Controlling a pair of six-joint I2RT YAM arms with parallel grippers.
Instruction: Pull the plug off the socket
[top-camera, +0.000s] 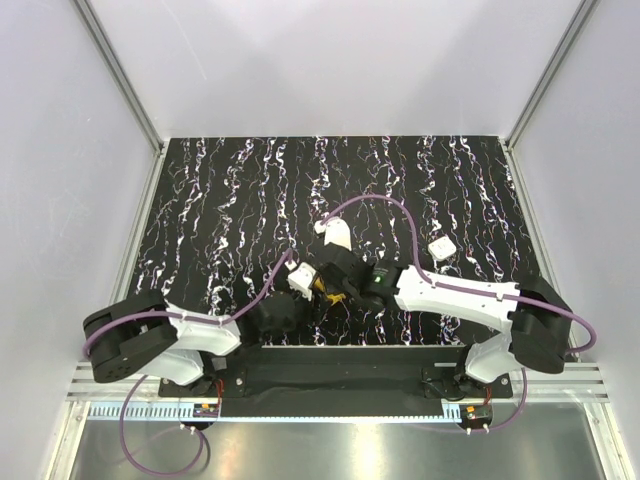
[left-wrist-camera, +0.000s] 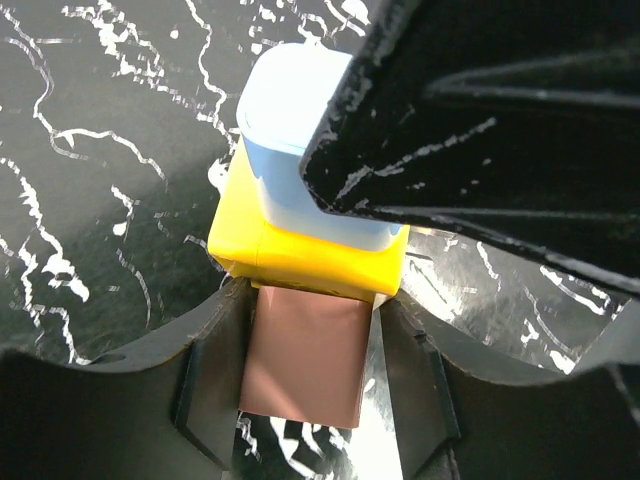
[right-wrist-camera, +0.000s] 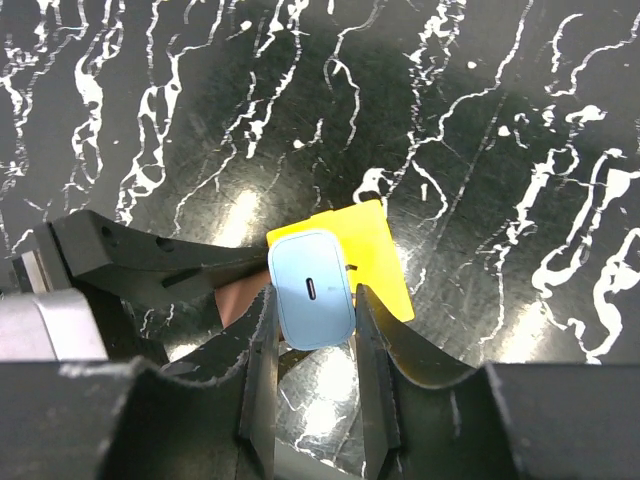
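In the left wrist view the right half of the plug (left-wrist-camera: 285, 120) is covered by a black finger (left-wrist-camera: 480, 130) of the right gripper (right-wrist-camera: 312, 305), and that finger is itself cut off by the top and right edges. On the socket (left-wrist-camera: 300, 250), the sides of the pinkish part are hidden by the fingers of the left gripper (left-wrist-camera: 310, 300). In the right wrist view much of the socket is masked by the plug — its pinkish face is barely glimpsed. From above, only slivers of yellow are seen between the grippers. A central white piece (top-camera: 335, 236) and a right-hand white piece (top-camera: 440, 248) are too small to be identified.
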